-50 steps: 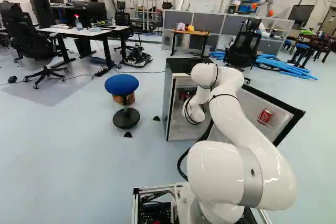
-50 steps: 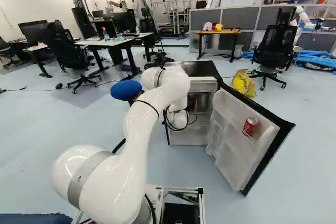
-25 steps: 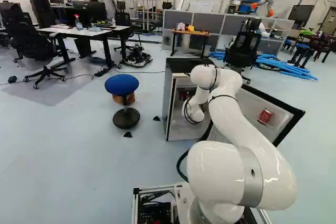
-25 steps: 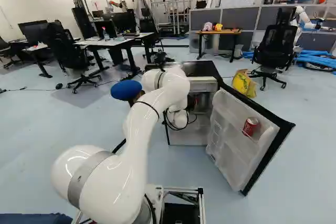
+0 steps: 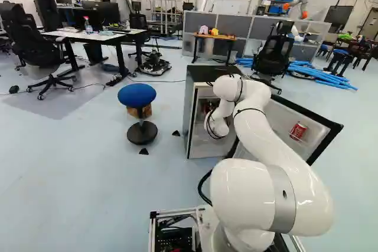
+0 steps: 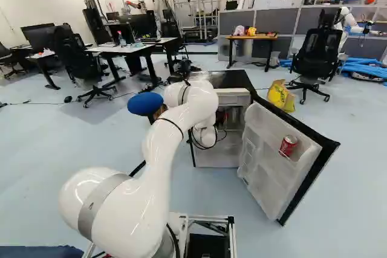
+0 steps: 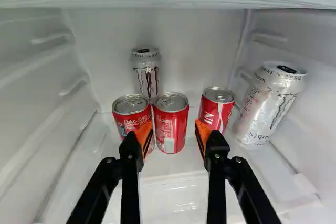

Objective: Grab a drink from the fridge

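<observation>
Gripper stands wide, so we should centre it on the middle red can, easing one finger gently past the close neighbouring can before closing.

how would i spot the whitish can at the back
Go to the open black-topped fridge and look inside. Behind a pair of short red cans stands the tall whitish can; its whitish lookalike is beside the lone red can instead.
</observation>
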